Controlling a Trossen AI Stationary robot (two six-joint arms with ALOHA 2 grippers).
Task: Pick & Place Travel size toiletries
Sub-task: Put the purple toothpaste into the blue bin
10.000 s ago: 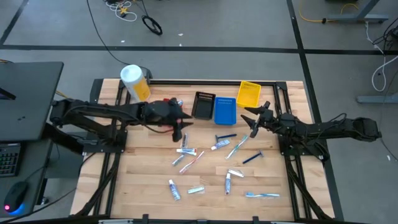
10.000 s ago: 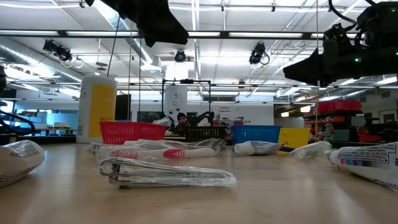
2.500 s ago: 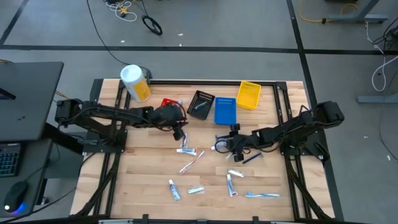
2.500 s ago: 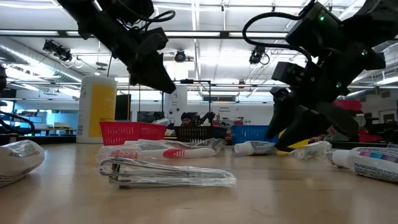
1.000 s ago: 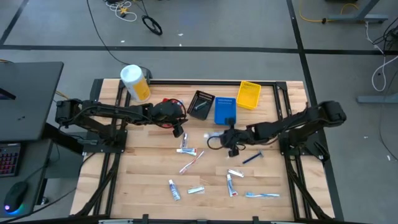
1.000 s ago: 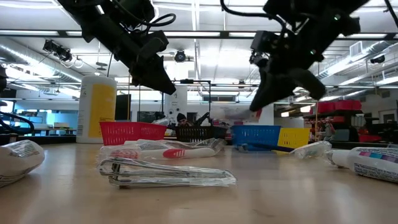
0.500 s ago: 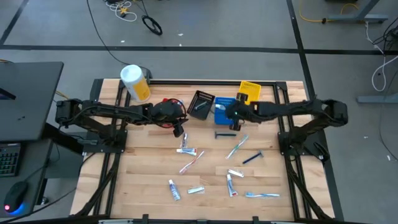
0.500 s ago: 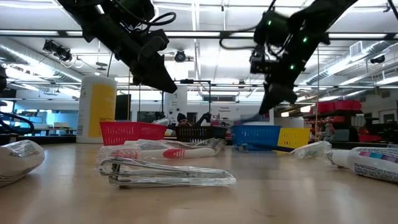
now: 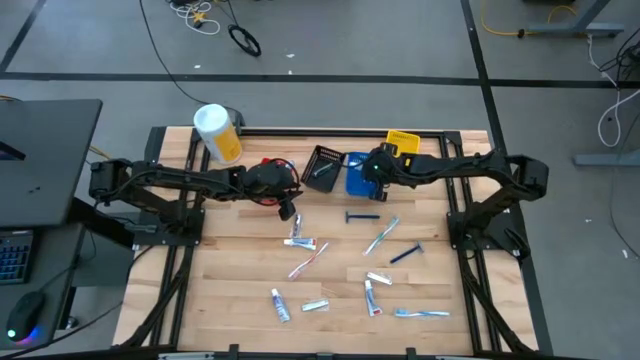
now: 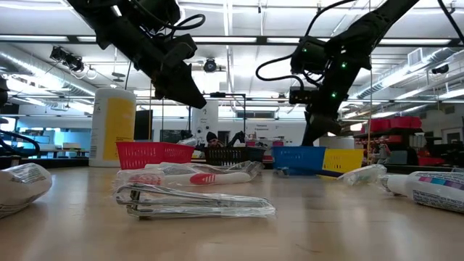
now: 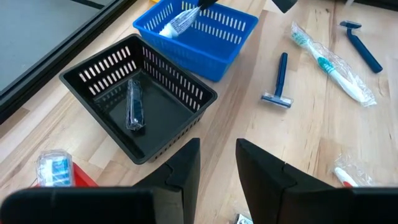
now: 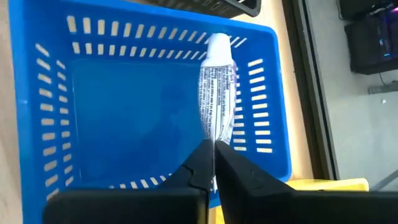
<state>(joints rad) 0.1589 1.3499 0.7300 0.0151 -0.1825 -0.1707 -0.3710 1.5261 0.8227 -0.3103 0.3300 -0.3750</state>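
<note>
My right gripper point(image 9: 369, 172) hangs over the blue bin point(image 9: 362, 184) at the far middle, shut on a small white tube point(image 12: 216, 93). My left gripper point(image 11: 217, 167) hovers open above the table near the red bin point(image 9: 268, 164), with nothing between its fingers. The black bin point(image 11: 140, 106) holds a dark wrapped item point(image 11: 134, 106) lying on its floor. Several more toiletries lie flat on the wood: a blue razor point(image 9: 362, 215), a toothbrush point(image 9: 382, 237), tubes point(image 9: 298, 242) and a red toothbrush point(image 9: 308, 261). My right gripper pinches the tube's flat tail end point(image 12: 214, 140) between its two fingers. The fingers come from above, slanting down, and lie along the tube. The tube hangs below them with its cap end point(image 12: 218, 42) lowest, inside the blue bin's walls; whether it touches the bin I cannot tell.
A yellow bin point(image 9: 402, 146) stands right of the blue one. A big yellow canister with a white lid point(image 9: 217, 133) stands at the far left corner. More wrapped items point(image 9: 372, 293) lie toward the near edge. Bare wood shows along the table's left and right sides.
My right gripper has risen from the table's middle and gone toward the far edge, carrying the white tube clear of the wood until it hangs over the blue bin.
</note>
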